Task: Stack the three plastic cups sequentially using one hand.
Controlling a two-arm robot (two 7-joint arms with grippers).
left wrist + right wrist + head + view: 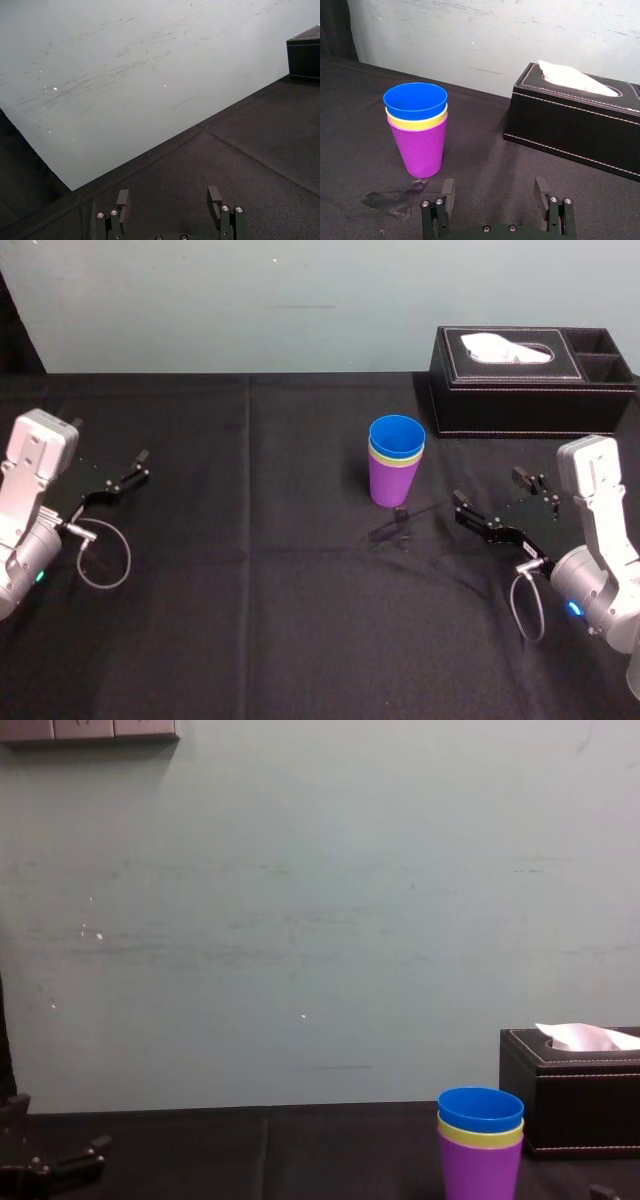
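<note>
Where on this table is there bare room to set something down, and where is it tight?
The widest bare patch is the black cloth between the open left tool and the stacked cups. The near strip, well in front of the stack, is also free. It is tight where the stack, the tissue box and the open right tool close in.

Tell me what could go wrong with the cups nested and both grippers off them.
One: the open right gripper sits close to the stack's right; a careless swing could clip the purple cup and tip the yellow-green cup and blue cup with it. Two: the stack is tall on one narrow base, so a bump to the table could topple it. The open left gripper, far left, looks harmless.
</note>
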